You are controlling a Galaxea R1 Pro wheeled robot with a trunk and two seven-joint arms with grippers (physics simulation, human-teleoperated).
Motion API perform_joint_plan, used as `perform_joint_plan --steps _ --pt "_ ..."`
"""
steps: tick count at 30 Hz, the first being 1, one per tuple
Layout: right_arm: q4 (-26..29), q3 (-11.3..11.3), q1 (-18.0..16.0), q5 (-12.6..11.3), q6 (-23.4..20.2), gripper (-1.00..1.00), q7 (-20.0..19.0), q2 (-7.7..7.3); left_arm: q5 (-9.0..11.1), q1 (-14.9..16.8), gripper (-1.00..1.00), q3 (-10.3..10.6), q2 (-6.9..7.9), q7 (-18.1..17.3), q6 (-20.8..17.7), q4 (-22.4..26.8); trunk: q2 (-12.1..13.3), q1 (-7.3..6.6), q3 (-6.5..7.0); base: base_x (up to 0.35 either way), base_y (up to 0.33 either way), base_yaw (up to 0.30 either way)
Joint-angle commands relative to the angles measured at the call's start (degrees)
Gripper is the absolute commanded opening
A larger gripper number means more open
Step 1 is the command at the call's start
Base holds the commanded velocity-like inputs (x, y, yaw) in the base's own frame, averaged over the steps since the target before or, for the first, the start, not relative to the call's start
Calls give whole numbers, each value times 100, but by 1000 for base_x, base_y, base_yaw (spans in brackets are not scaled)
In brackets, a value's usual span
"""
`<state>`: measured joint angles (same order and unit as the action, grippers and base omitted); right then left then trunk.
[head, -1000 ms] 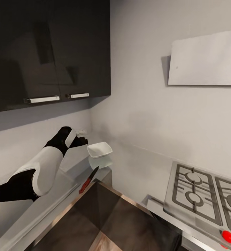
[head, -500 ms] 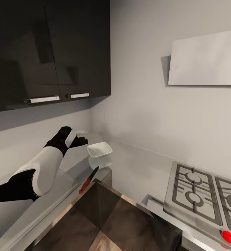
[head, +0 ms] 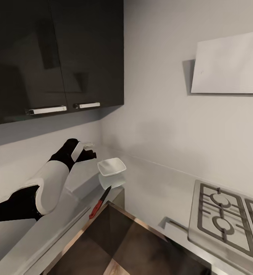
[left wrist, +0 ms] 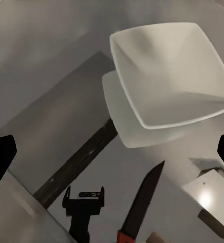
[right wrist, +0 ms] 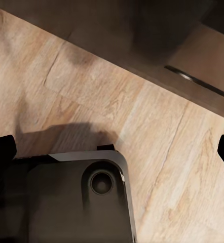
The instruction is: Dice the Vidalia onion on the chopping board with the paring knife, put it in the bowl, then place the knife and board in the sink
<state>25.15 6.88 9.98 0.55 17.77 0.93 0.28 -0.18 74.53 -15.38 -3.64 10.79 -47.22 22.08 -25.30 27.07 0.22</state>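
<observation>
While your left gripper [head: 89, 149] hovers over the smooth grey countertop [head: 149, 187], the small red-handled paring knife [head: 100, 201] lies flat near the counter's front edge, its long axis running diagonally, its dark pointed blade aimed toward the shallow white squarish bowl [head: 111, 167]. Compared with half a second ago, your whole body has moved forward, sliding the steel gas hob [head: 227, 221] toward the frame's right edge; knife and bowl keep their places. From your left wrist, the bowl [left wrist: 173, 76] and knife [left wrist: 142, 205] sit well beyond wide-spread jaws, holding nothing. Your right gripper's jaws also stand apart above the pale wood floor [right wrist: 157, 126].
</observation>
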Motion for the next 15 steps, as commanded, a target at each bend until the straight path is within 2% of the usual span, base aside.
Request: perform_joint_plan --steps 1,9,15 --pt "7 9 4 6 7 100 10 5 0 0 100 -32 -6 20 -22 8 -2 3 0 59 39 0" --pt "7 15 4 6 7 100 12 7 5 -2 100 -26 -6 20 -19 7 -2 3 0 31 11 0" --pt "7 15 4 5 7 100 17 7 9 -6 100 -26 -6 20 -22 7 -2 3 0 236 0 0"
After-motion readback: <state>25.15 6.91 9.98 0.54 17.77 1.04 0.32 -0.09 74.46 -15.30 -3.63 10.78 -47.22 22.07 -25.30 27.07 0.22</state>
